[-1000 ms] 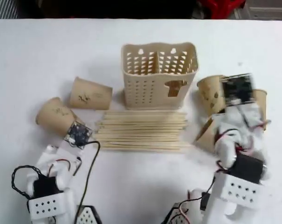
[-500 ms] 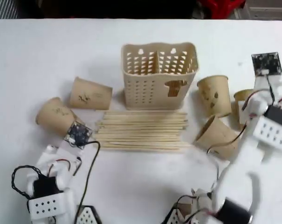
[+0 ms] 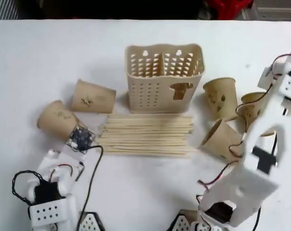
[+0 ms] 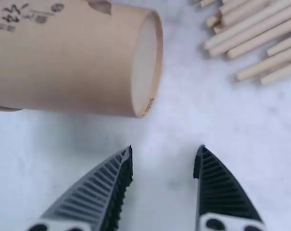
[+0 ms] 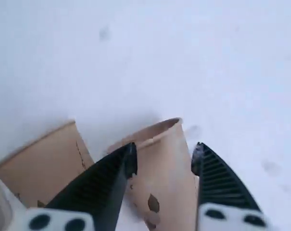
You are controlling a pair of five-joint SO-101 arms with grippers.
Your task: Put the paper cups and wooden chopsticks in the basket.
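Evidently the right arm (image 3: 253, 173) has been raised and swung outward since a second ago, when it was bent low over the cups to the right of the basket (image 3: 164, 79). Its wrist is now carried at the right edge of the table (image 3: 39, 48), and three paper cups (image 3: 221, 97) that were partly hidden are uncovered there, grouped closely together. The right gripper (image 5: 163, 151) is held spread, its jaws well apart. One cup (image 5: 162, 183) is seen between them, with a neighbouring cup (image 5: 39, 163) just beside it. Whether the jaws are down around that cup or merely above it cannot be told from the wrist view. The left arm (image 3: 56, 168) is unchanged in place. The left gripper (image 4: 162, 161) is likewise spread, with nothing held in it. A cup lying on its side (image 4: 73, 57) is found just ahead of its tips, and the ends of the wooden chopsticks (image 4: 253, 38) are near by. The chopsticks are left in a flat pile on the table in front of the basket, and a second lying cup (image 3: 92, 96) rests to the basket's left.
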